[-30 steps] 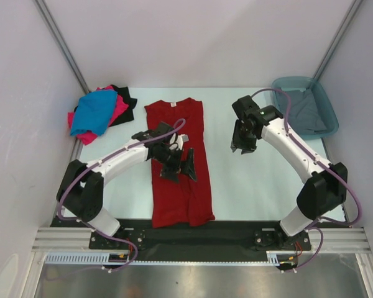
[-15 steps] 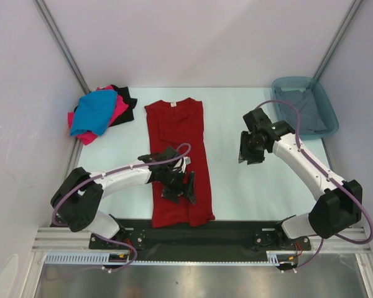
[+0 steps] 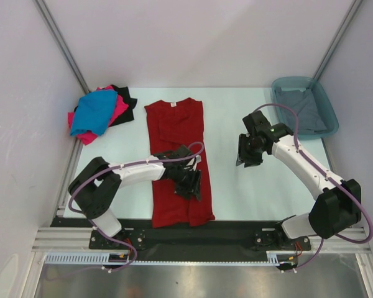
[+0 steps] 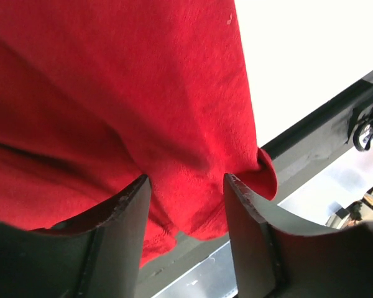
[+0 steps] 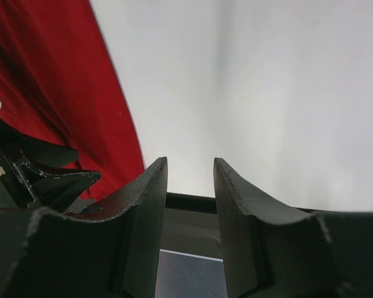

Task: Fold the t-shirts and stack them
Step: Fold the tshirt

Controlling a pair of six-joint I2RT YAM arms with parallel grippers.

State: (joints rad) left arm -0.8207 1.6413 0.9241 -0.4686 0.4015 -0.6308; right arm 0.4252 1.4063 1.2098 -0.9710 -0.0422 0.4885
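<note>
A dark red t-shirt [image 3: 174, 121] lies lengthwise on the table, folded narrow, collar at the far end. My left gripper [image 3: 193, 183] is low on its near right part. In the left wrist view its jaws [image 4: 186, 186] stand apart, open, with a bulge of the red cloth [image 4: 112, 93] and its hem between the fingers. My right gripper [image 3: 245, 158] hovers over bare table right of the shirt, open and empty [image 5: 191, 167]. A bright blue t-shirt [image 3: 96, 112] lies heaped on a hot pink one [image 3: 116, 115] and a black one [image 3: 127, 102] at the far left. A grey t-shirt [image 3: 308, 112] lies in the tub.
The teal plastic tub [image 3: 280, 84] stands at the far right corner. A black rail [image 3: 236, 231] runs along the table's near edge, close to the red shirt's hem. White walls close in the left, right and far sides.
The left arm has swung right and toward the near edge along the red shirt, and its jaws have narrowed around the cloth. The right arm shifted slightly toward the near edge.
</note>
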